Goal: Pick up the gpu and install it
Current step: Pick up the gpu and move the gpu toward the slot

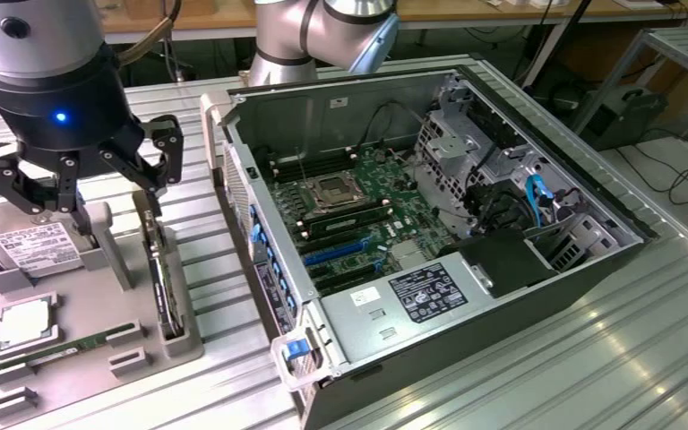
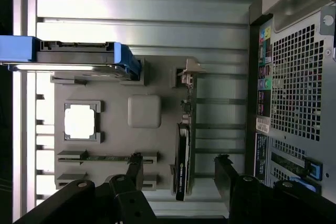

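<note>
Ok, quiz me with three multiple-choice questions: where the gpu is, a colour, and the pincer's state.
1. Where is the gpu? A) inside the computer case B) on edge in the grey tray C) flat on the metal table
2. What colour is the light on the pincer? A) red B) green C) blue
3. How is the pincer? A) open, empty B) shut on the gpu C) shut on the memory stick
Answers: 1 B, it stands in a tray slot; 2 C, a blue dot glows; 3 A, its jaws stand wide above the tray.
</note>
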Available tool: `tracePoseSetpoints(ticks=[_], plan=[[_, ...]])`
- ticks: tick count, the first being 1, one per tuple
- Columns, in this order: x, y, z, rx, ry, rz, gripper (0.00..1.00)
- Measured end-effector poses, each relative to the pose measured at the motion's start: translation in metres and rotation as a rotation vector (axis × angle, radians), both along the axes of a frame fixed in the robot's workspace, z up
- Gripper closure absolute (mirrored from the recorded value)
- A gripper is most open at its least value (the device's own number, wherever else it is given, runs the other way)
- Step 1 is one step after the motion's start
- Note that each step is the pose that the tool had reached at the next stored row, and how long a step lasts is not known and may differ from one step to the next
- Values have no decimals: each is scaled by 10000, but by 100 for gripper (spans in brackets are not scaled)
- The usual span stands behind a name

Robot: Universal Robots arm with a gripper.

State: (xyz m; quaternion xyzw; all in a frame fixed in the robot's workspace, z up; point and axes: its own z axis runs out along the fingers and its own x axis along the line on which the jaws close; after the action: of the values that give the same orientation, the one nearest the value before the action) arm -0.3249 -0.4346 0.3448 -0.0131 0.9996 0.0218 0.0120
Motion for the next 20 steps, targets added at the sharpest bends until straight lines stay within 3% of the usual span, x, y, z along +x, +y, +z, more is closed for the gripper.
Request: tracePoseSetpoints(ticks=[20], plan=[[31,0,-356,-45,14,0,34]])
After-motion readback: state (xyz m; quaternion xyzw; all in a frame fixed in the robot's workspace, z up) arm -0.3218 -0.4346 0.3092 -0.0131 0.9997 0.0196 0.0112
